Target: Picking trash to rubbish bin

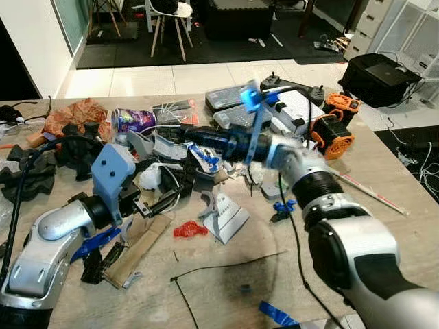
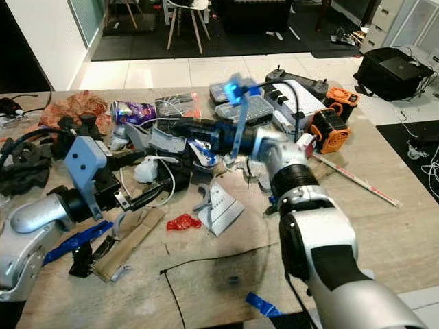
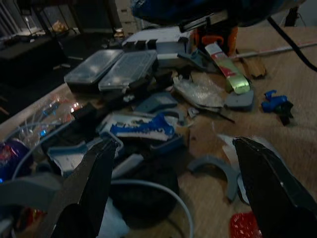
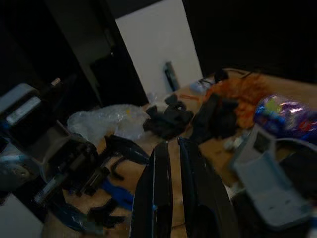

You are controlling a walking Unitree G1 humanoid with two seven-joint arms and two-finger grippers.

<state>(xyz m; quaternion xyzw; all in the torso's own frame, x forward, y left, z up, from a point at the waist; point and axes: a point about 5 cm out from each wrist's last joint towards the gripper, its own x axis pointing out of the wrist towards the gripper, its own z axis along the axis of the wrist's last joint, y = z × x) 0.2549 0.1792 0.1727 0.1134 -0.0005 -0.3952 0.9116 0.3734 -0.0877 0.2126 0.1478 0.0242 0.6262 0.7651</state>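
Much trash is lying across the worktop [image 1: 384, 226], none binned: left gripper [image 1: 159, 203] is hovering wide open beside a red scrap [image 1: 189, 229]; right gripper [image 1: 180, 132] is reaching, nearly closed, empty, near the purple drink can.

A wooden table [image 1: 384, 226] carries a heap of clutter. On it lie a red crumpled scrap [image 1: 189, 229], a white folded paper [image 1: 230, 218], a black cable tie [image 1: 219, 269], blue tape pieces [image 1: 277, 314], a purple drink can [image 1: 133, 120], grey plastic cases [image 1: 233, 108], and an orange-black device [image 1: 334, 134], perhaps a battery tool.
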